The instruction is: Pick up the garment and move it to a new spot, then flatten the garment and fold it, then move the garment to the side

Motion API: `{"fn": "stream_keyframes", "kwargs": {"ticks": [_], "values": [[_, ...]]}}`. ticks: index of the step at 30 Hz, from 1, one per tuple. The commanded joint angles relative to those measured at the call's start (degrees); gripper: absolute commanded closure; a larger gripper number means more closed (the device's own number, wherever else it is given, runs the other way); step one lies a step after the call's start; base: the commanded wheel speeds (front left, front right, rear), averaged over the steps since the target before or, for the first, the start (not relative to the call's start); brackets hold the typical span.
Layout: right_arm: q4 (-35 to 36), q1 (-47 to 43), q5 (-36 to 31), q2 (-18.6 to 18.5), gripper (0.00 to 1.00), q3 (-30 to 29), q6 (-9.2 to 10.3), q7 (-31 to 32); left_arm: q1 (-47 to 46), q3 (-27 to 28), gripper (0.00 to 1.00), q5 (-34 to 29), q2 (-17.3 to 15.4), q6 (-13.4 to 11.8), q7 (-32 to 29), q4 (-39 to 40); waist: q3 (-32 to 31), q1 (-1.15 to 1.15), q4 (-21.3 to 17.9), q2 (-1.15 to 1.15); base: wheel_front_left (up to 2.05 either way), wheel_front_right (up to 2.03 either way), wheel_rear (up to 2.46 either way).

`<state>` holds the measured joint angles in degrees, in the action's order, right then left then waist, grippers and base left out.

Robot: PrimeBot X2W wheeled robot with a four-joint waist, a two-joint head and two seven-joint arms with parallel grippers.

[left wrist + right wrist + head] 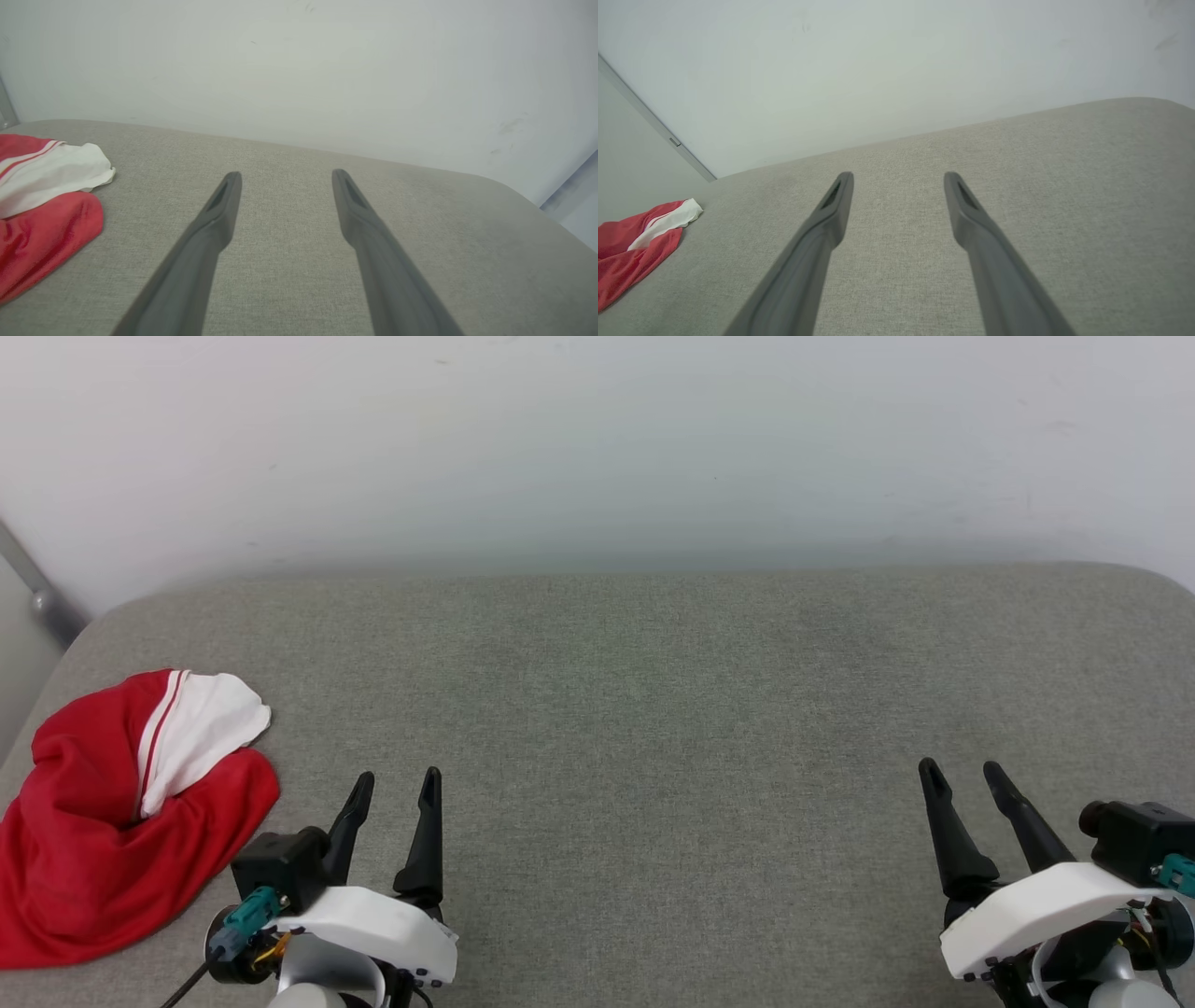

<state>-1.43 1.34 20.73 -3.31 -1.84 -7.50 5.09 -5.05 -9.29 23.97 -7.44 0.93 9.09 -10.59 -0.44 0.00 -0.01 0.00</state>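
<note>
The garment (103,821) lies crumpled in a red heap at the far left of the grey fabric surface (644,709), a white sleeve with red-white striped trim folded over its top. It also lies at the left edge of the left wrist view, garment (42,219), and small at the lower left of the right wrist view, garment (630,252). My left gripper (397,784) stands open just right of the heap, apart from it, with nothing between its fingers. At the lower right my right gripper (962,773) is open and empty, far from the cloth.
A pale wall (597,448) rises behind the surface. A grey metal bar (37,588) slants at the far left by the surface's rounded corner. The garment lies close to the left edge.
</note>
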Motion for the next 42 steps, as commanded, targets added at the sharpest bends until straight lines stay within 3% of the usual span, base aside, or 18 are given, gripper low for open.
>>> {"fn": "stream_keyframes", "kwargs": {"ticks": [1, 25, 42], "values": [[0.95, 0.18, -1.84, 0.17, 0.00, 0.03, 0.01, 0.07, -1.11, -0.48, 0.00, -1.55, -0.54, -0.31, 0.57, 0.56, -0.02, 0.00, 0.02, 0.00, 0.00, 0.00, 0.00], [2.86, -0.78, -14.31, 0.45, 0.00, 0.83, 0.01, -0.46, -0.66, -1.94, 0.00, -11.45, -0.41, -2.42, 3.93, -0.07, -0.06, 0.00, 0.03, 0.00, 0.00, 0.00, 0.00], [3.28, -1.41, -16.50, 0.49, 0.00, -0.51, 0.02, -2.36, -0.07, -0.51, 0.00, -15.48, -0.03, -2.16, 5.62, -0.54, 0.02, 0.00, -0.01, 0.00, 0.00, 0.00, 0.00]]}}
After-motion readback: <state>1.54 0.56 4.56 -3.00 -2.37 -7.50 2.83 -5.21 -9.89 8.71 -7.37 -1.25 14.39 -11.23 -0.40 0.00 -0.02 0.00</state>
